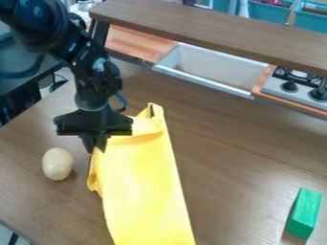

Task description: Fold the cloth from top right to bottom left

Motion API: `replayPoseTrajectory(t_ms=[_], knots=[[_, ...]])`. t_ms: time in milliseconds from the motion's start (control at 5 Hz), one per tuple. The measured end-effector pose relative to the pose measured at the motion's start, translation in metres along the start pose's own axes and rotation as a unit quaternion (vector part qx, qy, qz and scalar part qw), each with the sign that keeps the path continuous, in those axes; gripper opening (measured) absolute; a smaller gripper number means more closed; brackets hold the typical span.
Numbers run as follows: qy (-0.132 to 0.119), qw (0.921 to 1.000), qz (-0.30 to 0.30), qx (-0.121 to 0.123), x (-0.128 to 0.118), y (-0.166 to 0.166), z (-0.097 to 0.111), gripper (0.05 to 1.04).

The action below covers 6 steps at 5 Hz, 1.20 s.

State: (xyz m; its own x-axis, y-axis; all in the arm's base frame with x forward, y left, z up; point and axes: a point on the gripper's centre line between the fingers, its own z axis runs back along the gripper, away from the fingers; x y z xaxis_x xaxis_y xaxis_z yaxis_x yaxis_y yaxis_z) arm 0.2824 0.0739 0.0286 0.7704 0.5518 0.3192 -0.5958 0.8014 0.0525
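The table (236,162) bears a yellow cloth (140,191), gripper (96,149) at its edge

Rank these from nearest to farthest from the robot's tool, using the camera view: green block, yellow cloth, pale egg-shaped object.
1. Yellow cloth: right at the tool, picture centre-left.
2. Pale egg-shaped object: a little way off, picture left.
3. Green block: far across the table, lower right.

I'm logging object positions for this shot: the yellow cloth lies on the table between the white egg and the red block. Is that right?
Not quite: the camera view shows that the block is green. The yellow cloth does lie between it and the egg.
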Motion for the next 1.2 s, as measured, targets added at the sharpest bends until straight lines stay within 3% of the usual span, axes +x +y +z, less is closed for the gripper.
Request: replayPoseTrajectory(t_ms=[200,400,800,1000,1200], knots=[[0.023,0.9995,0.015,0.017,-0.001,0.010,-0.008,0.146],[0.033,0.9987,0.026,0.029,-0.002,0.013,-0.008,0.336],[0.044,0.9986,0.020,0.021,-0.002,0.005,-0.003,0.942],[0.028,0.9983,-0.050,-0.001,0.006,-0.016,0.004,1.001],[0.020,0.9932,-0.113,-0.022,0.018,-0.048,0.025,1.001]])
